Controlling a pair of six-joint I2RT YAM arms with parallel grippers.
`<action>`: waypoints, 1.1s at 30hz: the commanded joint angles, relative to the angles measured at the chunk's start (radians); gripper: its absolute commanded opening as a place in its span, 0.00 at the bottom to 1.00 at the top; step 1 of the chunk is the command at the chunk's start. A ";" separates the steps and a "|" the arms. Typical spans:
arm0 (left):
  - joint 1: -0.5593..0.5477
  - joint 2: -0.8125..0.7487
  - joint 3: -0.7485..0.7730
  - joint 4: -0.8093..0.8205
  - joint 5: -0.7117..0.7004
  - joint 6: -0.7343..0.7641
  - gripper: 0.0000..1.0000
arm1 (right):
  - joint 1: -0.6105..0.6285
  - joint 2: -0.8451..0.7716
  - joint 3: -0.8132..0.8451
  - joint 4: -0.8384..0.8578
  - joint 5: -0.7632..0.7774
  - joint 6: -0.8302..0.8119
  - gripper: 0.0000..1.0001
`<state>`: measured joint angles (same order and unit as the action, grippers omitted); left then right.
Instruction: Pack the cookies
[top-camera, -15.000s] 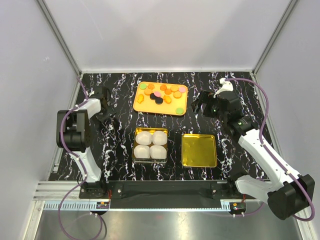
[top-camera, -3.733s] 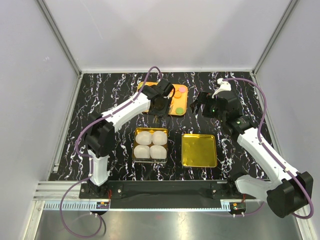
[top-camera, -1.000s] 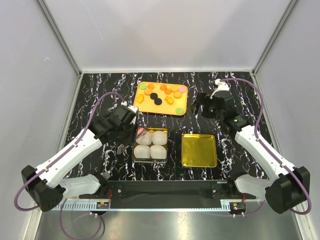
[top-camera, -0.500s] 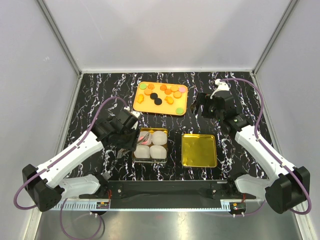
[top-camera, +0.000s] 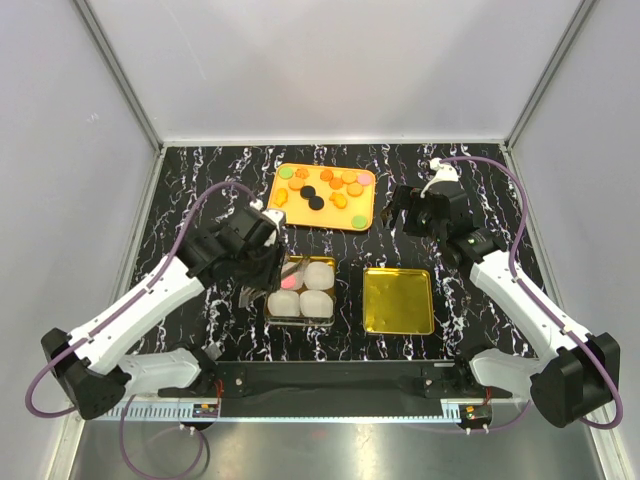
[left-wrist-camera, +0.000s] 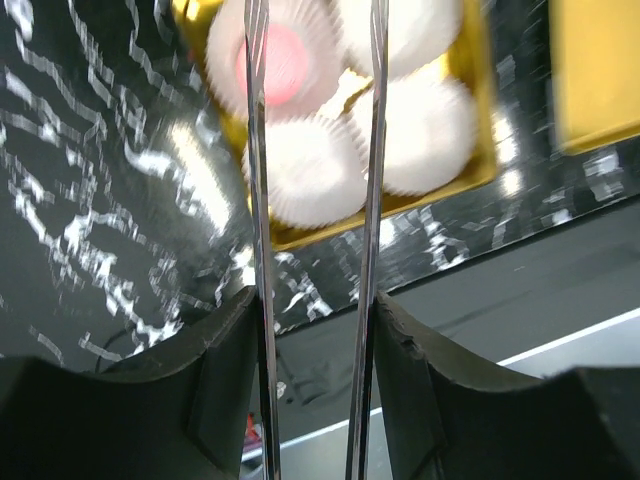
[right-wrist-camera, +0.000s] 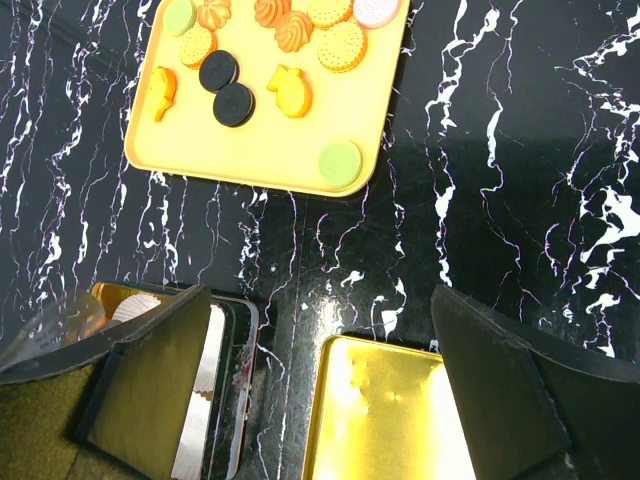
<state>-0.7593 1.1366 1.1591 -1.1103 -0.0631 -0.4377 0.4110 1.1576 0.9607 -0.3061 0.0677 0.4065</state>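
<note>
Several cookies (top-camera: 318, 190) lie on the orange tray (top-camera: 290, 213); the right wrist view shows them too (right-wrist-camera: 280, 90). One pink cookie (left-wrist-camera: 275, 68) lies in the far-left white paper cup (left-wrist-camera: 300, 30) of the gold box (top-camera: 302, 320); it also shows as pink from above (top-camera: 289, 283). My left gripper (top-camera: 278, 272) hangs just above that cup, with its thin fingers (left-wrist-camera: 258, 150) apart and nothing between them. My right gripper (top-camera: 405, 212) is wide open and empty, above the table between the tray and the gold lid.
A gold lid (top-camera: 398, 300) lies right of the box, also in the right wrist view (right-wrist-camera: 390, 420). Three other paper cups (top-camera: 318, 303) fill the box. The enclosure walls stand on both sides, and the metal rail (top-camera: 320, 400) runs along the near edge.
My left arm carried the pink cookie from the tray to the box and let it go into the far-left cup; its fingers are now open. The right arm has barely moved.
</note>
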 joint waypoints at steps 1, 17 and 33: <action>-0.005 0.012 0.114 0.043 0.036 0.005 0.50 | -0.005 -0.006 0.023 0.009 0.015 -0.015 1.00; 0.070 0.635 0.657 0.112 -0.159 0.112 0.51 | -0.005 -0.021 0.024 -0.004 0.004 -0.018 1.00; 0.175 0.818 0.728 0.151 -0.116 0.149 0.51 | -0.005 -0.033 0.023 -0.002 -0.003 -0.017 1.00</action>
<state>-0.5915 1.9419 1.8542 -1.0122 -0.1871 -0.3099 0.4110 1.1530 0.9607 -0.3210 0.0666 0.4061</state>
